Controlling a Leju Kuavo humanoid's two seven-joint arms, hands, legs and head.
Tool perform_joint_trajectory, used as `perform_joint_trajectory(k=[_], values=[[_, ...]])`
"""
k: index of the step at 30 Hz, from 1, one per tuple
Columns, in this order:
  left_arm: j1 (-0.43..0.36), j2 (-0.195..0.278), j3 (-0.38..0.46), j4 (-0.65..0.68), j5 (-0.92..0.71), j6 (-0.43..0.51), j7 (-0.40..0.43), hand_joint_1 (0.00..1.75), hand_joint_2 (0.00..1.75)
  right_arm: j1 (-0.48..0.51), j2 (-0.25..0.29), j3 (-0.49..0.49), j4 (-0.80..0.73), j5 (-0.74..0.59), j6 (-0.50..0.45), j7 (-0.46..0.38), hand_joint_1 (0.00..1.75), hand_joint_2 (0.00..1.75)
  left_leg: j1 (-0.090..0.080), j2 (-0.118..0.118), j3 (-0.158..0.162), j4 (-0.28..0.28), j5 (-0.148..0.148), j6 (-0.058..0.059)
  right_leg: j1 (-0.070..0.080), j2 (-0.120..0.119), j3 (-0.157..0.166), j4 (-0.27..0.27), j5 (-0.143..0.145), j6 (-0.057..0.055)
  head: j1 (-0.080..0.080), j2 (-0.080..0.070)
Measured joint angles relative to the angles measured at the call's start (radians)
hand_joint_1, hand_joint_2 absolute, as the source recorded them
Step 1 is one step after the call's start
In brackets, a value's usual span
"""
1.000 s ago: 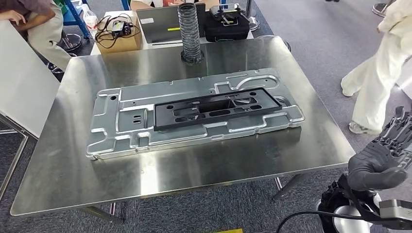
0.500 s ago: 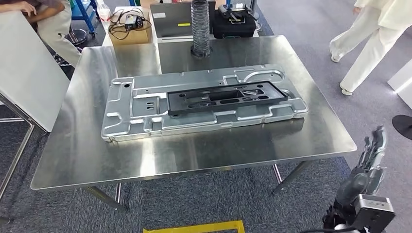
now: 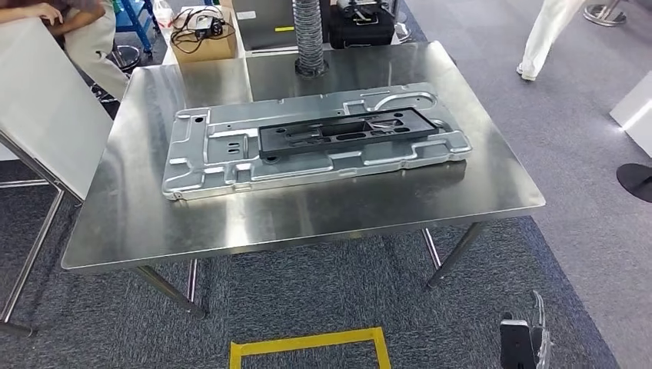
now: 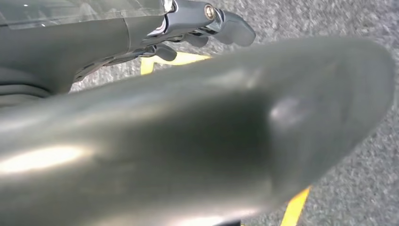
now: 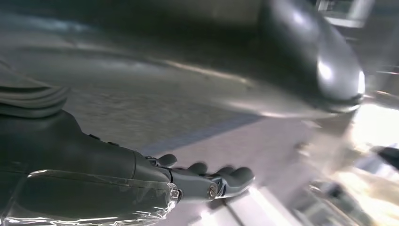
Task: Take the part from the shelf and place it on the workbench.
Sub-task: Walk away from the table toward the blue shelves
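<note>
A blurred grey thumb (image 4: 226, 132) hides most of the left hand (image 4: 141, 33).

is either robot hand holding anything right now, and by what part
Nothing is held: the left robot hand and right robot hand both hang with fingers apart, over the floor.

Black part (image 3: 346, 132) atop stamped metal panel (image 3: 200, 165) on steel workbench (image 3: 307, 211).
</note>
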Motion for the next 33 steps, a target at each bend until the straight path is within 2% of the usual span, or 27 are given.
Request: perform_joint_trajectory(k=[2, 3, 4, 5, 6, 7, 8, 9, 10, 11, 13, 14, 15, 17, 18, 19, 20, 21, 22, 24, 25, 27, 28, 29, 30, 32, 33], values=[[0.0, -0.001, 0.005, 0.0, -0.005, 0.0, 0.0, 0.0, 0.0, -0.007, 0.008, -0.024, 0.05, 0.033, 0.007, 0.015, 0.0, 0.0, 0.004, 0.0, -0.03, 0.132, -0.097, -0.009, 0.0, 0.0, -0.032, 0.002, 0.023, -0.002, -0.003, 0.0], [-0.001, -0.001, 0.008, 0.0, -0.009, -0.001, 0.0, 0.0, 0.0, -0.012, 0.011, -0.039, 0.082, 0.052, 0.01, 0.02, 0.0, 0.0, 0.005, 0.0, -0.033, 0.184, -0.115, -0.012, 0.0, -0.001, -0.048, 0.005, 0.034, -0.001, -0.003, 0.0], [0.0, -0.001, 0.01, 0.0, -0.012, -0.002, -0.001, 0.0, 0.0, -0.018, 0.012, -0.056, 0.121, 0.071, 0.01, 0.019, 0.0, 0.0, 0.007, 0.0, -0.022, 0.207, -0.105, -0.015, 0.0, -0.001, -0.065, 0.01, 0.044, 0.001, -0.003, 0.0], [0.0, -0.001, 0.012, 0.0, -0.017, -0.002, -0.002, 0.0, 0.0, -0.024, 0.013, -0.075, 0.166, 0.087, 0.007, 0.014, 0.0, 0.0, 0.009, 0.0, 0.007, 0.194, -0.076, -0.017, -0.001, -0.002, -0.083, 0.016, 0.052, 0.004, -0.003, 0.0], [0.0, -0.001, 0.015, 0.0, -0.023, -0.004, -0.004, 0.0, 0.0, -0.031, 0.013, -0.096, 0.218, 0.103, 0.002, 0.008, 0.0, 0.0, 0.011, 0.0, 0.054, 0.145, -0.046, -0.018, -0.002, -0.002, -0.099, 0.024, 0.059, 0.007, -0.003, 0.0], [0.0, -0.002, 0.018, -0.001, -0.028, -0.005, -0.006, 0.0, 0.0, -0.037, 0.012, -0.116, 0.272, 0.118, -0.005, 0.003, 0.0, 0.0, 0.012, -0.001, 0.113, 0.07, -0.037, -0.017, -0.001, -0.002, -0.114, 0.034, 0.065, 0.012, -0.003, 0.0], [0.0, -0.002, 0.021, -0.001, -0.033, -0.006, -0.01, 0.0, 0.0, -0.043, 0.01, -0.136, 0.329, 0.131, -0.014, 0.0, 0.0, 0.0, 0.011, -0.002, 0.167, -0.007, -0.042, -0.014, -0.001, -0.003, -0.125, 0.044, 0.071, 0.017, -0.003, 0.0], [0.0, -0.003, 0.024, -0.002, -0.038, -0.008, -0.014, 0.0, 0.0, -0.048, 0.008, -0.153, 0.383, 0.143, -0.023, -0.002, 0.0, 0.0, 0.009, -0.004, 0.204, -0.066, -0.055, -0.009, -0.001, -0.003, -0.131, 0.05, 0.076, 0.023, -0.002, 0.0], [0.0, -0.004, 0.026, -0.002, -0.043, -0.008, -0.017, 0.0, 0.0, -0.053, 0.005, -0.168, 0.434, 0.154, -0.031, -0.002, 0.0, 0.0, 0.007, -0.005, 0.221, -0.099, -0.069, -0.003, 0.0, -0.003, -0.134, 0.053, 0.084, 0.028, -0.004, 0.0], [0.001, -0.005, 0.029, -0.003, -0.047, -0.009, -0.019, 0.0, 0.0, -0.057, 0.003, -0.18, 0.48, 0.164, -0.039, 0.0, 0.0, 0.0, 0.005, -0.005, 0.221, -0.108, -0.068, 0.005, -0.001, -0.003, -0.135, 0.052, 0.092, 0.035, -0.006, 0.0], [0.002, -0.008, 0.033, -0.003, -0.058, -0.011, -0.022, 0.0, 0.0, -0.066, -0.002, -0.197, 0.567, 0.192, -0.052, 0.024, 0.0, 0.0, 0.006, -0.001, 0.206, -0.109, -0.049, 0.021, -0.004, -0.001, -0.142, 0.057, 0.089, 0.046, -0.014, 0.0], [0.001, -0.009, 0.034, -0.003, -0.064, -0.012, -0.024, 0.0, 0.0, -0.069, -0.004, -0.202, 0.608, 0.21, -0.055, 0.051, 0.0, 0.0, 0.007, 0.002, 0.196, -0.111, -0.037, 0.03, -0.006, 0.001, -0.152, 0.078, 0.06, 0.051, -0.013, 0.0], [0.001, -0.01, 0.034, -0.003, -0.071, -0.013, -0.025, 0.0, 0.0, -0.073, -0.006, -0.205, 0.649, 0.232, -0.052, 0.09, 0.0, 0.0, 0.009, 0.004, 0.182, -0.113, -0.024, 0.036, -0.008, 0.002, -0.167, 0.12, 0.014, 0.055, -0.011, 0.0], [0.0, -0.011, 0.035, -0.003, -0.087, -0.017, -0.028, 0.0, 0.0, -0.082, -0.007, -0.206, 0.716, 0.278, -0.014, 0.198, 0.0, 0.0, 0.007, 0.007, 0.151, -0.111, 0.0, 0.041, -0.009, 0.004, -0.203, 0.252, -0.09, 0.062, -0.005, 0.0], [0.0, -0.011, 0.035, -0.003, -0.096, -0.019, -0.029, 0.0, 0.0, -0.086, -0.007, -0.204, 0.743, 0.297, 0.027, 0.269, 0.0, 0.0, 0.006, 0.007, 0.135, -0.11, 0.011, 0.041, -0.009, 0.004, -0.211, 0.312, -0.114, 0.064, -0.004, 0.0], [0.0, -0.011, 0.034, -0.003, -0.104, -0.02, -0.029, 0.0, 0.0, -0.09, -0.007, -0.2, 0.766, 0.312, 0.074, 0.34, 0.0, 0.0, 0.005, 0.008, 0.119, -0.108, 0.023, 0.04, -0.01, 0.004, -0.206, 0.346, -0.114, 0.065, -0.004, 0.0], [0.0, -0.011, 0.034, -0.003, -0.111, -0.022, -0.03, 0.0, 0.0, -0.094, -0.007, -0.196, 0.786, 0.323, 0.123, 0.409, 0.0, 0.0, 0.004, 0.008, 0.104, -0.105, 0.033, 0.038, -0.01, 0.004, -0.182, 0.341, -0.092, 0.065, -0.004, 0.0], [-0.001, -0.011, 0.034, -0.003, -0.117, -0.025, -0.03, 0.0, 0.0, -0.096, -0.007, -0.191, 0.804, 0.331, 0.171, 0.474, 0.0, 0.0, 0.004, 0.008, 0.09, -0.101, 0.042, 0.036, -0.01, 0.004, -0.139, 0.297, -0.063, 0.062, -0.003, 0.0], [-0.002, -0.011, 0.034, -0.003, -0.122, -0.027, -0.03, 0.0, 0.0, -0.099, -0.007, -0.188, 0.818, 0.337, 0.207, 0.524, 0.0, 0.0, 0.004, 0.008, 0.077, -0.096, 0.05, 0.032, -0.01, 0.004, -0.079, 0.223, -0.045, 0.058, -0.003, 0.0], [-0.003, -0.011, 0.034, -0.003, -0.128, -0.03, -0.03, 0.0, 0.0, -0.107, -0.007, -0.182, 0.837, 0.345, 0.264, 0.597, 0.0, 0.0, 0.001, 0.009, 0.059, -0.085, 0.064, 0.022, -0.005, 0.005, 0.024, 0.07, -0.049, 0.047, -0.004, 0.0], [-0.004, -0.011, 0.034, -0.003, -0.13, -0.031, -0.03, 0.0, 0.0, -0.11, -0.007, -0.179, 0.844, 0.347, 0.281, 0.617, 0.0, 0.0, 0.001, 0.01, 0.054, -0.083, 0.071, 0.016, -0.002, 0.006, 0.049, 0.027, -0.059, 0.041, -0.003, 0.0], [-0.006, -0.011, 0.034, -0.003, -0.131, -0.031, -0.03, 0.0, 0.0, -0.114, -0.007, -0.175, 0.857, 0.35, 0.302, 0.637, 0.0, 0.0, 0.001, 0.011, 0.049, -0.084, 0.087, 0.004, 0.002, 0.006, 0.047, 0.01, -0.056, 0.028, -0.002, 0.0], [-0.006, -0.011, 0.034, -0.003, -0.132, -0.031, -0.03, 0.0, 0.0, -0.116, -0.007, -0.172, 0.864, 0.351, 0.31, 0.643, 0.0, 0.0, 0.003, 0.009, 0.044, -0.078, 0.08, -0.001, 0.001, 0.003, 0.04, 0.008, -0.046, 0.02, 0.0, 0.0], [-0.005, -0.011, 0.034, -0.003, -0.133, -0.031, -0.029, 0.0, 0.0, -0.117, -0.007, -0.17, 0.869, 0.353, 0.318, 0.648, 0.0, 0.0, 0.004, 0.008, 0.035, -0.057, 0.054, -0.006, 0.0, 0.001, 0.03, 0.006, -0.035, 0.012, -0.002, 0.0], [-0.004, -0.012, 0.034, -0.003, -0.135, -0.031, -0.028, 0.0, 0.0, -0.119, -0.007, -0.167, 0.873, 0.356, 0.327, 0.651, 0.0, 0.0, 0.005, 0.006, 0.021, -0.018, 0.011, -0.01, -0.002, -0.001, 0.017, 0.004, -0.022, 0.006, -0.004, 0.0], [-0.004, -0.012, 0.034, -0.003, -0.139, -0.032, -0.026, 0.0, 0.0, -0.121, -0.007, -0.163, 0.878, 0.363, 0.343, 0.654, 0.0, 0.0, 0.009, 0.005, -0.014, 0.109, -0.094, -0.017, 0.0, -0.003, -0.014, 0.007, 0.001, 0.0, -0.009, 0.0], [-0.004, -0.012, 0.034, -0.003, -0.14, -0.032, -0.025, 0.0, 0.0, -0.121, -0.007, -0.161, 0.88, 0.365, 0.348, 0.654, 0.0, 0.0, 0.01, 0.005, -0.025, 0.17, -0.122, -0.019, 0.001, -0.003, -0.031, 0.01, 0.013, 0.0, -0.009, 0.0]])
